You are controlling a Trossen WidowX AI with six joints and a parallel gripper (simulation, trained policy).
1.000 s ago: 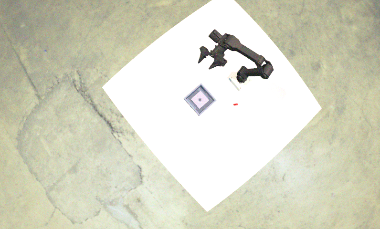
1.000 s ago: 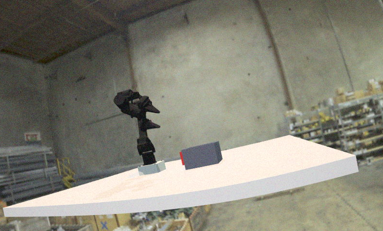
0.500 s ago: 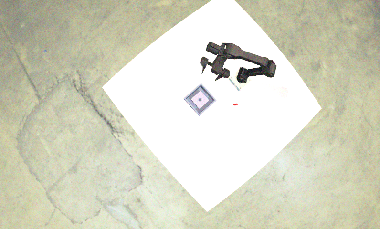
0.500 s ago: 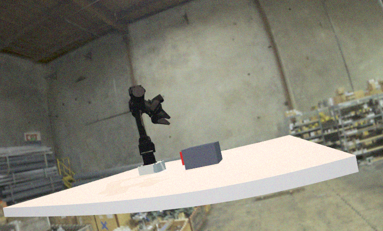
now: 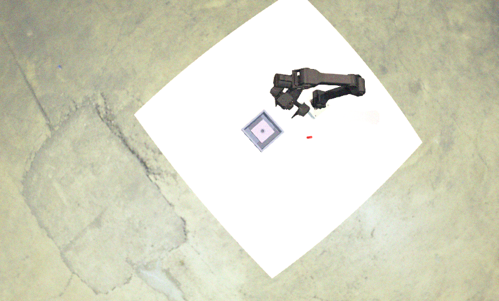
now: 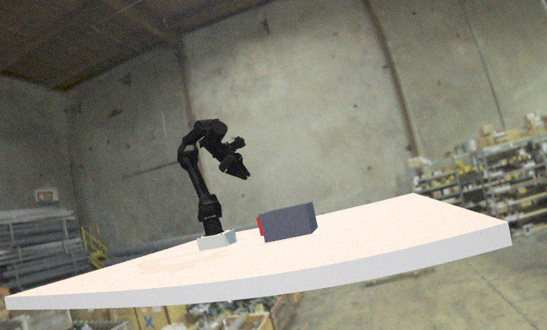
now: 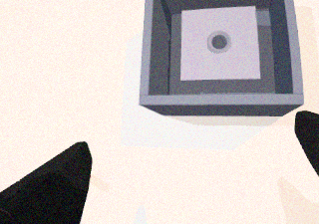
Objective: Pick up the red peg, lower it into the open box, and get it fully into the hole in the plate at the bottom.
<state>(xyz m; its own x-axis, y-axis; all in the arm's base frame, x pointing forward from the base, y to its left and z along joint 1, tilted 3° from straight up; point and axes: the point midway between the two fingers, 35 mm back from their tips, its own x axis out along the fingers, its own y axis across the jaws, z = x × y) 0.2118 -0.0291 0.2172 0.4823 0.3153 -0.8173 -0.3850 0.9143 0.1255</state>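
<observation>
The red peg stands upright on the table, outside the box; in the exterior view the box partly hides it. It does not show in the wrist view. The grey open box has a pale plate at its bottom, and the plate's round hole is empty. My gripper is open and empty, high above the table. Its fingers stand wide apart in the wrist view, with the box beyond them.
The white table bears the box, the peg and the arm's pale base. The box's raised walls surround the plate. The peg stands to the right of the box in the top view.
</observation>
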